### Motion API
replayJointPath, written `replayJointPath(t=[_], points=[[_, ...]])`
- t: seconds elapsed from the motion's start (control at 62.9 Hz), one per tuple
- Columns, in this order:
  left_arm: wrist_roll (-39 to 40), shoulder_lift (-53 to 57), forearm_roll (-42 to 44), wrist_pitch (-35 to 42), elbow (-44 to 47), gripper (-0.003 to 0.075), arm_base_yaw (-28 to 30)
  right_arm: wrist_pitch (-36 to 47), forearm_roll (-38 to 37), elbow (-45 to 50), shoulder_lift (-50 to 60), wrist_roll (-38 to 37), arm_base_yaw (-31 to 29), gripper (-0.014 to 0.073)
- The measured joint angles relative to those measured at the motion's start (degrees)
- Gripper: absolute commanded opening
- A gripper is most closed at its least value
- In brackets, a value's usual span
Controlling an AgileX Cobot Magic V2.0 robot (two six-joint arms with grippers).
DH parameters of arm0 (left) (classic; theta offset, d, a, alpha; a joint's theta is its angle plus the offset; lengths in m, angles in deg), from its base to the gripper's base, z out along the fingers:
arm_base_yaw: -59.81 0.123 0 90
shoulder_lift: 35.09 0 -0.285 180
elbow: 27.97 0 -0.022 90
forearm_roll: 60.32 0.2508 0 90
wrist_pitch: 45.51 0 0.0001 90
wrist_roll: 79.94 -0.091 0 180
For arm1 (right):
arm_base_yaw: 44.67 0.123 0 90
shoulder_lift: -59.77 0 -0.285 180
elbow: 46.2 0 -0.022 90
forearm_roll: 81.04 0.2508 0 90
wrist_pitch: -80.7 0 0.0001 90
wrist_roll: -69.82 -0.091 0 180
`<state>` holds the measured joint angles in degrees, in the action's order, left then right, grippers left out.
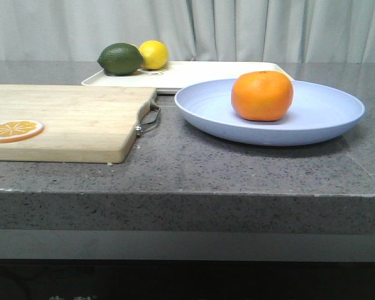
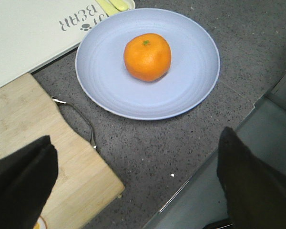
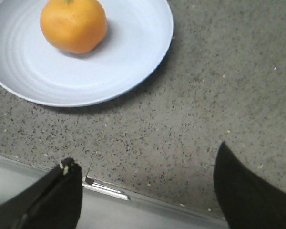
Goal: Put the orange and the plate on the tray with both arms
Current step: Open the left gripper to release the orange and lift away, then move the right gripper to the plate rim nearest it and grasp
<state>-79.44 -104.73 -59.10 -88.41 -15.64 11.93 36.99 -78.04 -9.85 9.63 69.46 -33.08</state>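
Currently the orange (image 1: 262,95) sits on the plate (image 1: 319,115), a little off its centre, and the plate rests on the desk (image 1: 250,169), its far rim just in front of the tray (image 1: 200,74). So the orange-to-plate part looks done; the plate-to-tray move has not begun. Your left claw (image 2: 133,186) is spread wide, holding nothing, near the desk's front edge with the cutting board (image 1: 56,122) partly beneath it. Your right claw (image 3: 148,191) is likewise spread and empty, above the desk edge, short of the plate. Neither touches the plate. Next, judged: bring both claws to opposite rims, pinch, lift level so the orange does not roll, and carry back onto the tray's bare part, away from the lemon (image 1: 154,54) and avocado (image 1: 120,59).
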Motion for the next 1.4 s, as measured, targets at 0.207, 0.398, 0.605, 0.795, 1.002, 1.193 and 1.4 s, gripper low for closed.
replayJointPath(t=[0.207,0.398,0.605,0.795,1.002,1.193,1.4], points=[[0.0,9.1,-0.8,0.2,7.5,0.0652,0.0,-6.1,0.0,-7.4,-11.0,-0.8,0.0,0.0578],[0.1,15.1,-1.2,0.2,11.1,0.0652,0.0,-12.0,0.0,-17.2,-21.0,0.4,-1.4,0.0578],[0.1,17.0,-1.2,0.3,11.5,0.0652,0.0,-18.0,5.4,-26.7,-30.6,5.3,-9.4,0.0578],[0.1,17.1,-1.2,0.3,11.6,0.0652,0.0,-21.1,21.8,-28.8,-36.8,16.6,-21.3,0.0578],[0.2,17.1,-1.2,0.4,11.6,0.0652,0.0,-21.5,30.6,-28.8,-42.7,21.6,-24.6,0.0578],[0.2,17.1,-1.2,0.4,11.6,0.0652,0.0,-19.7,34.5,-28.8,-47.8,22.0,-23.3,0.0578],[0.2,17.1,-1.2,0.7,11.6,0.0652,0.0,-15.0,36.3,-28.8,-52.1,22.4,-20.0,0.0578]])
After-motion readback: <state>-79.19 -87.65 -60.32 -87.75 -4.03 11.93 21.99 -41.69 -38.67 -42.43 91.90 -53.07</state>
